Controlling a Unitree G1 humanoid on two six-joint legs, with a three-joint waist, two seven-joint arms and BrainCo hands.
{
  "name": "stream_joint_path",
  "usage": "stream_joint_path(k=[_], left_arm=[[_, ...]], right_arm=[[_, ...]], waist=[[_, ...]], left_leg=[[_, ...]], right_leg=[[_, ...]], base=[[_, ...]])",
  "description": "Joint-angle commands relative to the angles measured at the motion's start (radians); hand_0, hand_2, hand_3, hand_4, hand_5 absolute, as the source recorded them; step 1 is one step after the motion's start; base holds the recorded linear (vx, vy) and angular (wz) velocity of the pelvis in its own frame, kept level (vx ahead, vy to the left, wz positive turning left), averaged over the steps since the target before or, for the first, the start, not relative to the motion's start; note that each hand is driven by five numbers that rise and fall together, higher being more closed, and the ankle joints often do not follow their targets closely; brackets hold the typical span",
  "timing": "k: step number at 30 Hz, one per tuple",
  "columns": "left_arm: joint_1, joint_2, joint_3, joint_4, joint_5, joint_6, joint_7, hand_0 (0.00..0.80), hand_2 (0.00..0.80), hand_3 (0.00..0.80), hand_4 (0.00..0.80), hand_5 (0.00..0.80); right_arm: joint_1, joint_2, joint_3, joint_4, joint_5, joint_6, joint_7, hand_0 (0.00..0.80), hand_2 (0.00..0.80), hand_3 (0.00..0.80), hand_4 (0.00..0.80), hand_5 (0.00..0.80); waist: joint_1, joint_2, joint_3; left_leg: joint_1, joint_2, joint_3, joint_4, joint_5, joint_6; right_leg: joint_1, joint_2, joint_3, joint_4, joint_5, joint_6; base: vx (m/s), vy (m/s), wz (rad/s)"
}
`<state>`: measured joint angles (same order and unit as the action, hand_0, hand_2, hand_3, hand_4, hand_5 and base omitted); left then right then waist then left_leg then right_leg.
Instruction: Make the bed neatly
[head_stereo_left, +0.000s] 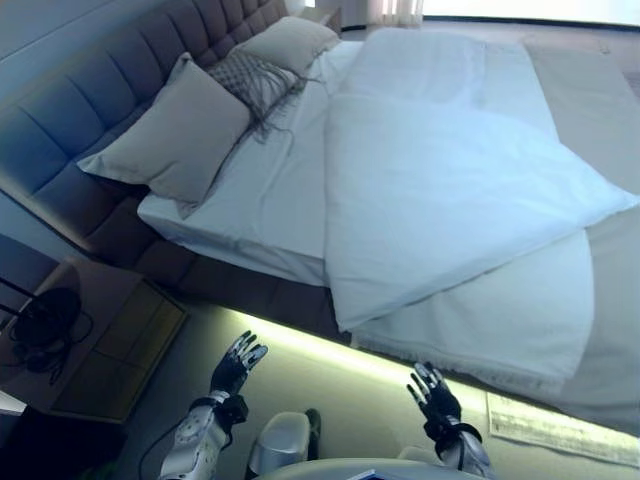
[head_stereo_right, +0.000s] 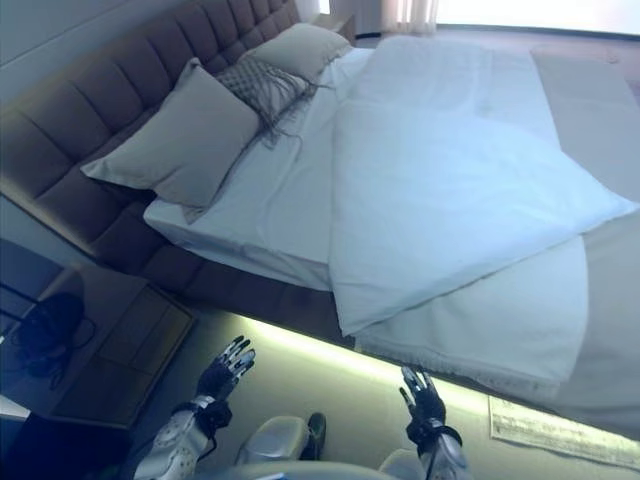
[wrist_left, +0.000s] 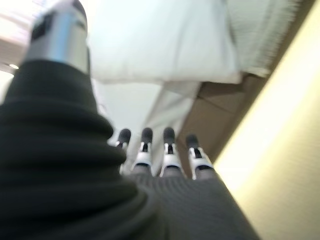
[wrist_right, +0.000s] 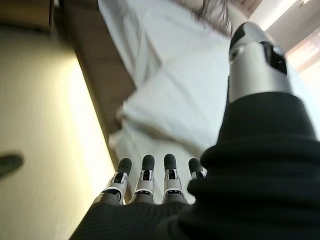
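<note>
**Bed still unmade, both hands empty and short of the edge**

Bed with a white sheet and a dark tufted upholstered headboard fills the middle of the eye views, its near side running along a lit strip at the base. Going left to right: a dark wooden nightstand stands on the floor beside the headboard. Against the headboard lean two plain beige pillows, a large one and another further along, with a small patterned fringed cushion between them. Next comes bare white sheet, then the white duvet, which lies askew: it is folded back on itself, with one corner hanging over the near side of the bed and another pointing to the right. A pale fringed throw blanket lies under it toward the foot.

The left hand and the right hand are both raised in front of the near side of the bed, fingers straight and spread, holding nothing and touching nothing; both wrist views show the same.

By my reading the task has barely begun. The pillows look roughly placed, but the duvet has yet to be unfolded, squared to the mattress and pulled up toward the pillows, and the throw smoothed.
</note>
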<state>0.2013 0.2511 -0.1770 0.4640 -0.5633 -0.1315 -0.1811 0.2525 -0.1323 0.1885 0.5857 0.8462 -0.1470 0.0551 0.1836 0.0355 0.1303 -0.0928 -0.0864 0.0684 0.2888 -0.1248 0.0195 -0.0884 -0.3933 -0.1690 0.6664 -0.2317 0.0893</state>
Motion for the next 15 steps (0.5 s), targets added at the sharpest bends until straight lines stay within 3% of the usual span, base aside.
stream_joint_path(k=[1, 3, 5, 7, 9, 12, 15], left_arm=[[0.027, 0.063, -0.020, -0.073, 0.040, -0.042, -0.003, 0.000, 0.000, 0.000, 0.000, 0.000], [-0.019, 0.069, -0.034, -0.061, 0.018, -0.043, 0.022, 0.000, 0.000, 0.000, 0.000, 0.000], [-0.054, 0.073, -0.039, -0.058, 0.005, -0.036, 0.057, 0.000, 0.000, 0.000, 0.000, 0.000], [-0.081, 0.072, -0.037, -0.039, -0.008, -0.042, 0.071, 0.000, 0.000, 0.000, 0.000, 0.000], [-0.090, 0.070, -0.029, -0.032, -0.007, -0.047, 0.058, 0.000, 0.000, 0.000, 0.000, 0.000], [-0.066, 0.062, -0.027, -0.037, 0.015, -0.053, 0.037, 0.000, 0.000, 0.000, 0.000, 0.000], [-0.018, 0.051, -0.016, -0.050, 0.041, -0.059, 0.013, 0.000, 0.000, 0.000, 0.000, 0.000]], right_arm=[[0.069, -0.003, 0.021, -0.134, -0.014, -0.054, -0.027, 0.000, 0.000, 0.000, 0.000, 0.000], [0.055, -0.012, 0.031, -0.120, -0.019, -0.058, -0.028, 0.000, 0.000, 0.000, 0.000, 0.000], [0.031, -0.023, 0.032, -0.096, -0.002, -0.064, -0.019, 0.000, 0.000, 0.000, 0.000, 0.000], [-0.010, -0.032, 0.024, -0.058, 0.018, -0.061, -0.003, 0.000, 0.000, 0.000, 0.000, 0.000], [-0.054, -0.043, 0.007, -0.007, 0.032, -0.064, 0.030, 0.000, 0.000, 0.000, 0.000, 0.000], [-0.094, -0.040, -0.008, 0.029, 0.053, -0.064, 0.045, 0.000, 0.000, 0.000, 0.000, 0.000], [-0.086, -0.033, -0.009, 0.034, 0.064, -0.060, 0.062, 0.000, 0.000, 0.000, 0.000, 0.000]], waist=[[0.021, -0.005, -0.075], [0.004, -0.003, -0.071], [-0.008, -0.012, -0.051], [-0.019, -0.043, -0.026], [-0.029, -0.074, -0.008], [-0.032, -0.107, 0.007], [-0.016, -0.115, -0.002]], left_leg=[[-0.044, 0.000, -0.016, -0.151, 0.178, 0.072], [-0.015, -0.003, -0.014, -0.161, 0.173, 0.078], [0.002, -0.009, -0.026, -0.160, 0.168, 0.068], [0.026, -0.032, -0.043, -0.161, 0.140, 0.058], [0.045, -0.055, -0.063, -0.165, 0.100, 0.054], [0.079, -0.081, -0.071, -0.163, 0.038, 0.063], [0.113, -0.085, -0.082, -0.175, 0.018, 0.068]], right_leg=[[0.078, 0.029, 0.017, 0.198, 0.271, 0.043], [0.011, 0.061, -0.003, 0.138, 0.245, 0.021], [-0.030, 0.101, -0.030, -0.028, 0.244, 0.013], [-0.066, 0.129, -0.057, -0.283, 0.313, 0.030], [-0.120, 0.143, -0.048, -0.464, 0.394, 0.060], [-0.161, 0.152, -0.037, -0.614, 0.503, 0.107], [-0.156, 0.170, -0.072, -0.671, 0.531, 0.113]], base=[[0.276, 0.179, 0.28], [0.232, 0.082, 0.18], [0.204, -0.091, -0.05], [0.222, -0.197, -0.14], [0.232, -0.180, -0.07], [0.250, -0.131, 0.02], [0.292, -0.098, 0.27]])
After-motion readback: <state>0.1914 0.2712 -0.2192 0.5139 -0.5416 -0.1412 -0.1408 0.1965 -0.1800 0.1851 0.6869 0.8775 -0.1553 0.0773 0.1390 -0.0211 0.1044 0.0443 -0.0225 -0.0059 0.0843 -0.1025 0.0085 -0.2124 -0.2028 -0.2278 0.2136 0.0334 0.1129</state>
